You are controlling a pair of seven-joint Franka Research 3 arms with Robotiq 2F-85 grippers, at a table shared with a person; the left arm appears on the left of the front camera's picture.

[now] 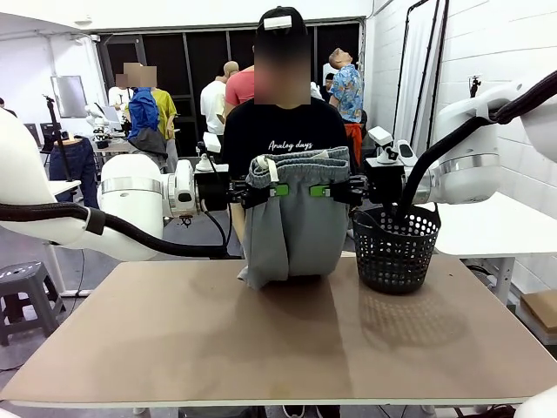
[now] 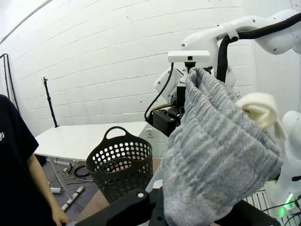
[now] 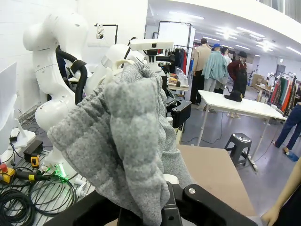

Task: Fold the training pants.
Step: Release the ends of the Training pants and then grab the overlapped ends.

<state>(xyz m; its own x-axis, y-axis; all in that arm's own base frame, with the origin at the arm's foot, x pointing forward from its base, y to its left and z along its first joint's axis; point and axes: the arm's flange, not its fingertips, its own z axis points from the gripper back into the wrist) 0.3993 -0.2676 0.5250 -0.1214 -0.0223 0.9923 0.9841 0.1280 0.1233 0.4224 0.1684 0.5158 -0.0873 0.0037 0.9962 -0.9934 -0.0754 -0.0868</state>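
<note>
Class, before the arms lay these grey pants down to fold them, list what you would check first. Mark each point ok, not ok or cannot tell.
1. Left claw shut on the training pants: ok.
2. Right claw shut on them: ok.
3. Both claws level: ok.
4. Person's hand away from the claws: ok.
5. Pants' lower end off the table: cannot tell.
6. Basket clear of the pants: cannot tell.

The left end effector (image 1: pixel 277 190) and right end effector (image 1: pixel 320 191) each pinch the waistband of the grey training pants (image 1: pixel 294 231), whose lower end reaches the desk (image 1: pixel 261 348). A black mesh basket (image 1: pixel 396 248) stands just beside them.
</note>
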